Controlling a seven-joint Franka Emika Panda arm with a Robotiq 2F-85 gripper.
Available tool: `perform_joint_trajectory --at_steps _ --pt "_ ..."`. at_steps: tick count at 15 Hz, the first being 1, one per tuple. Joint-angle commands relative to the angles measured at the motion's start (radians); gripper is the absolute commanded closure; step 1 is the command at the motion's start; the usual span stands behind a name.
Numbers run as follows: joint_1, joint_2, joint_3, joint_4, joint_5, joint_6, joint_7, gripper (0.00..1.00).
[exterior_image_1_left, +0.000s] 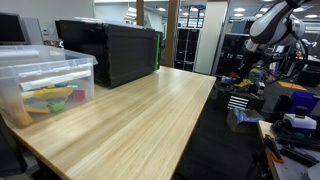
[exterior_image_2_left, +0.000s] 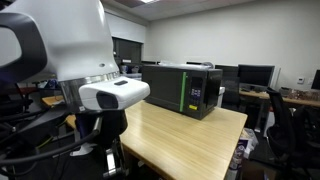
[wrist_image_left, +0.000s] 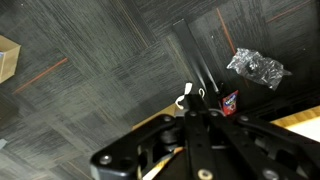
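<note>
My gripper (wrist_image_left: 192, 112) shows in the wrist view as dark fingers that lie close together with nothing between them. It hangs above dark carpet floor, off the table's side. Below it on the floor are a small red item (wrist_image_left: 228, 101) and a small white item (wrist_image_left: 187, 97). The white arm (exterior_image_1_left: 272, 20) stands high beside the long wooden table (exterior_image_1_left: 130, 115) in an exterior view. In an exterior view the arm's white body (exterior_image_2_left: 70, 50) fills the left side and the fingers show below it.
A black microwave (exterior_image_1_left: 115, 50) stands at the table's far end and shows in both exterior views (exterior_image_2_left: 185, 88). A clear plastic bin (exterior_image_1_left: 45, 85) with coloured items sits on the table. A crumpled clear bag (wrist_image_left: 255, 66) and a cardboard box (wrist_image_left: 6, 56) lie on the floor. Cluttered desks (exterior_image_1_left: 285, 105) stand beside the table.
</note>
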Motion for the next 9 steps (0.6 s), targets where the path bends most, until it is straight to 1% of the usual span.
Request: perform_joint_trajectory --at_steps 1,3,5,7,8,9 --pt "-0.014 -0.117 0.031 -0.029 0.004 -0.072 -0.070 0.98" --pt "-0.003 -0.116 0.025 -0.049 0.010 -0.050 -0.126 0.98" --pt "-0.017 -0.058 0.024 -0.064 -0.031 -0.025 -0.132 0.98" --pt "-0.029 0.029 0.033 -0.059 -0.063 0.012 -0.087 0.98" --pt "-0.041 0.094 0.041 -0.045 -0.092 0.050 -0.046 0.98" --pt "-0.046 0.122 0.044 -0.039 -0.104 0.068 -0.031 0.98"
